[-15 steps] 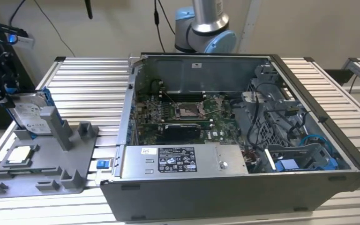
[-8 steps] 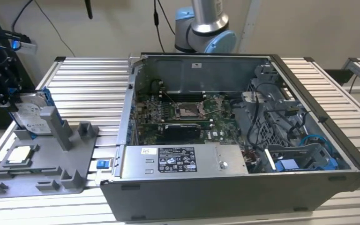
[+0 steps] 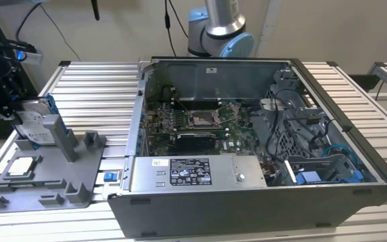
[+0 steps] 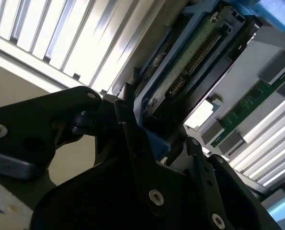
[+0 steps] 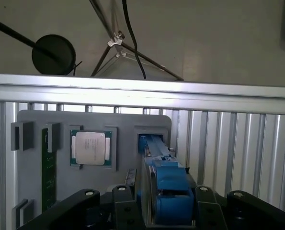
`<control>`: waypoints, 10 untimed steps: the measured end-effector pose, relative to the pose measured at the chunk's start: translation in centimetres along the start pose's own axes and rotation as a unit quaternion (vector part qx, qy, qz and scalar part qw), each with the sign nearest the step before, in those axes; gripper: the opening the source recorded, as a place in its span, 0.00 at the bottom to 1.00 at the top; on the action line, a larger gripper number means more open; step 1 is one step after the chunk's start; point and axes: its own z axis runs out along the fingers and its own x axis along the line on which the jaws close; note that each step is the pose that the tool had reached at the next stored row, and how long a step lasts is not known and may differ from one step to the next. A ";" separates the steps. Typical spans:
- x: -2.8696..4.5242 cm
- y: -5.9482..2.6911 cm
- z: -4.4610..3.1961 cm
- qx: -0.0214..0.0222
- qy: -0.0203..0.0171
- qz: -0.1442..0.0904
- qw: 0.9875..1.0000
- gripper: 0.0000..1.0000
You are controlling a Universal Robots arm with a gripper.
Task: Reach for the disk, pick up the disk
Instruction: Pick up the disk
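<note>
1. While the large black open-topped computer case takes up most of the slatted aluminium table, this step has nothing to do with it.
2. At the exterior view's left lies a flat grey plastic fixture plate with slots and posts.
3. Over the plate's far end hangs the black gripper, astride the disk. Whether it is clamped or slack, I cannot tell.
4. The disk, a silver-grey rectangular hard drive in a bright blue plastic bracket, stands on edge in one of the plate's slots. The reach looks complete but the grip is uncertain. A lift would call for a firm hold on the bracket's sides and a straight pull along the slot.
5. A small square silver chip lies in its own recess beside that slot, apart from the disk.
</note>
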 end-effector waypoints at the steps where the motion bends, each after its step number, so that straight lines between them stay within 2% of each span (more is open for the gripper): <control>1: -0.01 0.00 0.18 0.000 0.000 0.000 1.000 1.00; 6: -0.09 0.01 0.51 0.000 -0.003 0.000 1.000 1.00; 10: -0.09 0.00 0.58 0.000 -0.003 0.000 1.000 1.00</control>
